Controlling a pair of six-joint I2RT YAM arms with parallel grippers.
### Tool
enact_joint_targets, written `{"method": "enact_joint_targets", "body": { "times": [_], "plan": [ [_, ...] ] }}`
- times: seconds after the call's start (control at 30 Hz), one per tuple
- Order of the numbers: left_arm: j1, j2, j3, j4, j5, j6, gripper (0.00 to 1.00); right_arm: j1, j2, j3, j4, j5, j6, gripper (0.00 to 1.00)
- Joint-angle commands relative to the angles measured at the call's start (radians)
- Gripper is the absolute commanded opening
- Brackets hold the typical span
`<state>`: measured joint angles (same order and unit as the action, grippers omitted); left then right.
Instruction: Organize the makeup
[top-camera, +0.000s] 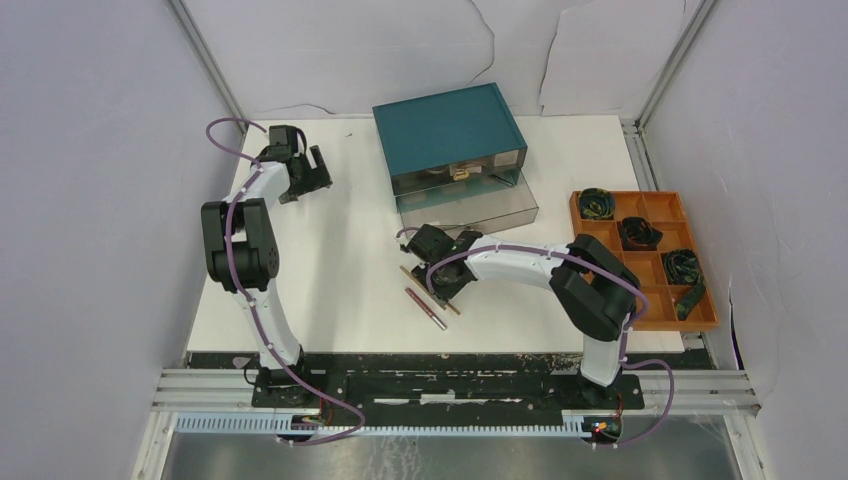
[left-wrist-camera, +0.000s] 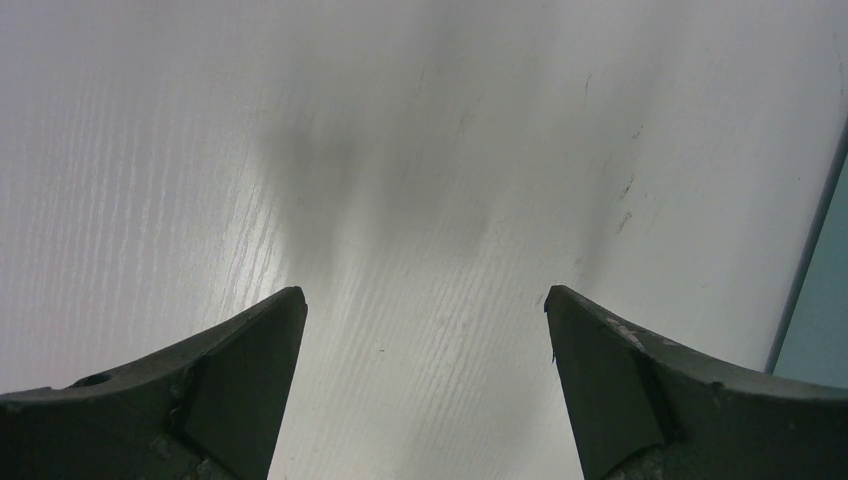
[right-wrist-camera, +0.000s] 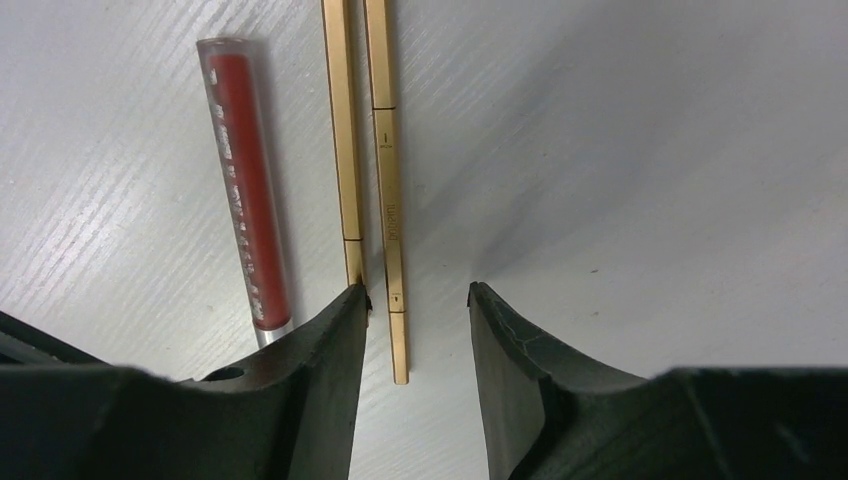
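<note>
Looking at the white desk (top-camera: 330, 270), a teal box (top-camera: 448, 130) sits at the back with its drawer (top-camera: 466, 205) pulled open, and the left arm (top-camera: 245, 215) hangs far to the side, its jaws spread wide over bare desk. The right arm (top-camera: 520, 262) reaches to the middle, jaws spread a little over one of two thin gold pencils (right-wrist-camera: 388, 180) lying flat, a red tube (right-wrist-camera: 245, 180) just beside them. I think the step is grabbing a pencil, so next the jaws should drop, squeeze only that one, and lift it toward the drawer.
</note>
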<state>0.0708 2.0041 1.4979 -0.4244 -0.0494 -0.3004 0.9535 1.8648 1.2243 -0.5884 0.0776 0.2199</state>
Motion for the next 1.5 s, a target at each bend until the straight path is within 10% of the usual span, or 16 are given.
{"method": "enact_joint_targets", "body": {
  "times": [0.0, 0.8, 1.17, 1.47],
  "plan": [
    [0.001, -0.027, 0.000, 0.020, 0.008, 0.034, 0.96, -0.003, 0.047, 0.013, 0.010, 0.051, -0.013, 0.47],
    [0.001, -0.022, 0.001, 0.020, 0.002, 0.035, 0.97, -0.063, 0.118, 0.080, -0.034, 0.079, -0.054, 0.42],
    [0.001, -0.016, 0.004, 0.019, 0.004, 0.033, 0.96, -0.065, 0.061, -0.008, -0.022, 0.006, -0.052, 0.03],
    [0.001, -0.022, 0.002, 0.020, 0.005, 0.031, 0.96, -0.069, -0.090, 0.214, -0.197, 0.072, -0.111, 0.01]
  ]
}}
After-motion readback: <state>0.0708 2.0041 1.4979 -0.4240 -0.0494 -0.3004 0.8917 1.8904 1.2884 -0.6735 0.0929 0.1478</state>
